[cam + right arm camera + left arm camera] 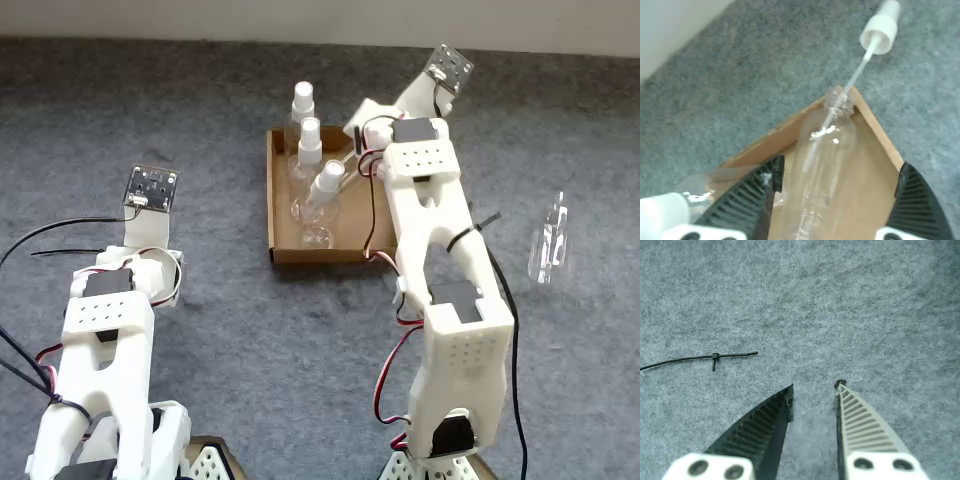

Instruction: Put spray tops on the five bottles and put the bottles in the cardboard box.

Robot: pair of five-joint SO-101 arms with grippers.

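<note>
– Grey carpet point(250, 340) all round, is it? What's the biggest thing on it?

– The two arms. The right arm point(440, 250) stretches over the near right edge of the cardboard box point(285, 250). The left arm point(110, 330) sits well apart from the box, off to its side.

– And the right gripper point(840, 165)?

– Spread wide, black fingers point(757, 192) far apart. A clear bottle point(822, 150) lies between them, its neck pointing away from the gripper into a corner of the box point(875, 130). I cannot tell whether either finger touches it.

– Is its spray top point(880, 30) on?

– Not seated. The white head is raised clear of the neck, out past the box corner, with its thin tube running down inside the bottle.

– Other bottles?

– From above, three white-topped bottles point(311, 150) stand or lean in the box, just beside the right gripper. Another clear one, the loose bottle point(550, 245), rests on the carpet on the far side of the right arm from the box.

– The left gripper point(815, 390)?

– Parted too, one black finger point(765, 430) and one white, with bare carpet between them. A thin black wire point(700, 358) lies on the carpet just ahead of the black one.
</note>
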